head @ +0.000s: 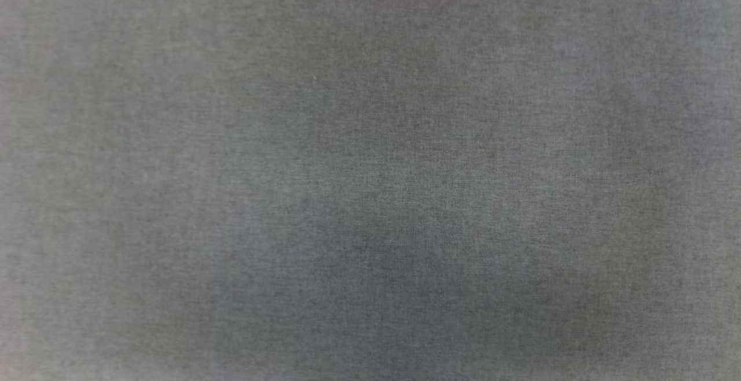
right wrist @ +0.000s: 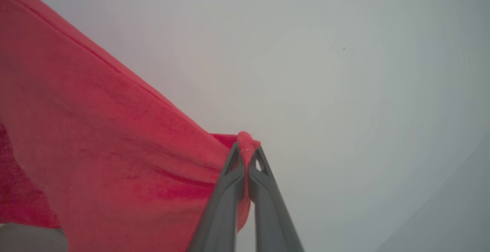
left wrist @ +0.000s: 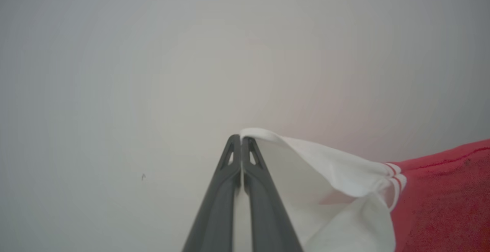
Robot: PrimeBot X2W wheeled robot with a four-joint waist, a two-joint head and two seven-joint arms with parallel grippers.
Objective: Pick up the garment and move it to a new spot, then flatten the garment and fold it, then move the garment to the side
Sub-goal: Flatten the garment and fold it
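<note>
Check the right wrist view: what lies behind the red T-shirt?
A plain pale grey backdrop shows past the red T-shirt, pinched in the right tool. Whatever the cloth covers is hidden.

The kind of place cannot be told with certainty; it reads as a plain work setting. The head view looks down on a grey, finely woven cloth surface (head: 370, 172), and both wrist views look out on a smooth, evenly pale grey-white background (left wrist: 115, 72)
</note>
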